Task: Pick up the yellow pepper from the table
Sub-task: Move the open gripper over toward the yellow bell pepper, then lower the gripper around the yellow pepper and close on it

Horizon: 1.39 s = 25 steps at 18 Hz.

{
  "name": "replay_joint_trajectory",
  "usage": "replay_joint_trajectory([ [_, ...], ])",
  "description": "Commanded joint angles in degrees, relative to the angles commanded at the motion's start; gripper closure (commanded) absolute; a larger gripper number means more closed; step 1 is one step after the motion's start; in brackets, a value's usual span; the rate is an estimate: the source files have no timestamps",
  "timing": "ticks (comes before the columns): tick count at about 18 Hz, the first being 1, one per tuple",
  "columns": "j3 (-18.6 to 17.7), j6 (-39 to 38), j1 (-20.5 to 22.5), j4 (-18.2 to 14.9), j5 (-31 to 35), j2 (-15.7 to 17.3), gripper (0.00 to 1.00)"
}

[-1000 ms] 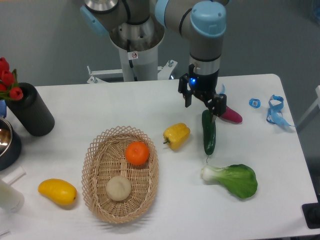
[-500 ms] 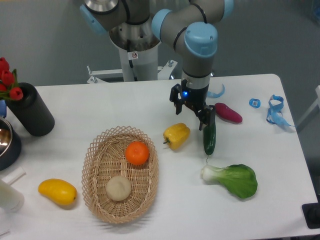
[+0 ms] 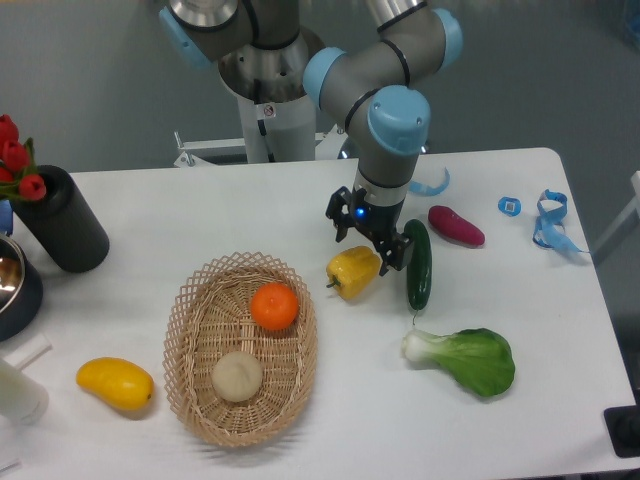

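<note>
The yellow pepper (image 3: 353, 272) lies on the white table (image 3: 200, 215), right of the wicker basket, its stem pointing left. My gripper (image 3: 366, 244) is open and empty. It hangs just above the pepper's upper right side, with one finger at the upper left and the other next to the cucumber. It does not hold the pepper.
A green cucumber (image 3: 417, 264) lies right beside the pepper and gripper. A bok choy (image 3: 465, 358) lies below it. A purple eggplant (image 3: 456, 225) lies further right. The wicker basket (image 3: 189, 330) holds an orange (image 3: 274, 306) and a pale round fruit. A mango-like fruit (image 3: 116, 384) lies at the front left. A black cylinder (image 3: 62, 220) stands at the left.
My gripper has moved left and slightly down, from over the cucumber's top end to just above the pepper. Nothing on the table has moved.
</note>
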Motion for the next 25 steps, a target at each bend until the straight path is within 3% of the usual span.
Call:
replay_joint_trajectory([
  [25, -1.5, 5.0, -1.1, 0.4, 0.4, -2.1, 0.00],
])
